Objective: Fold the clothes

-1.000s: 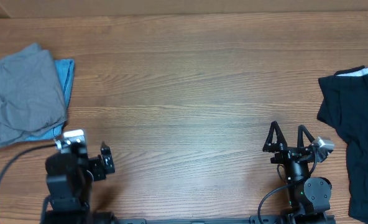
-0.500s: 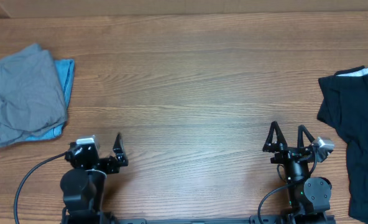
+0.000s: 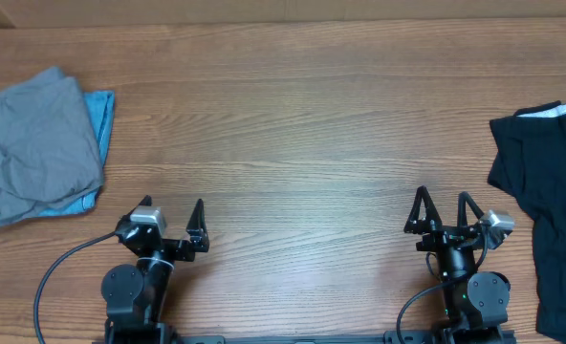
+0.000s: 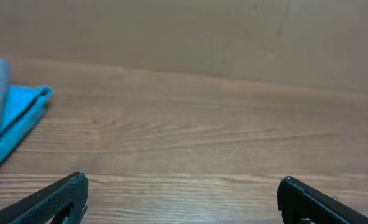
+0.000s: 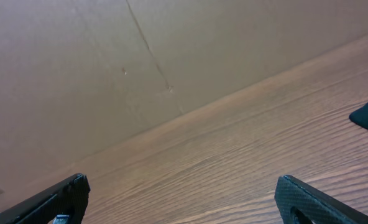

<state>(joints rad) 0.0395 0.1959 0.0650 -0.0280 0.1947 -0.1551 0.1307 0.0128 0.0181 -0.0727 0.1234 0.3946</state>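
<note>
The left claw [image 3: 173, 206] sits well above the table [image 3: 293, 124], fingers wide apart, gripping nothing. The right claw [image 3: 443, 197] is spread the same way and holds nothing. Open wood runs between them and ahead to the far edge. The grey garment [image 3: 39, 143] lies folded ahead-left of the left claw, well apart from it, on a blue cloth [image 3: 104, 107]. A black garment [image 3: 546, 191] lies near the right claw's right side, at the table edge.
</note>
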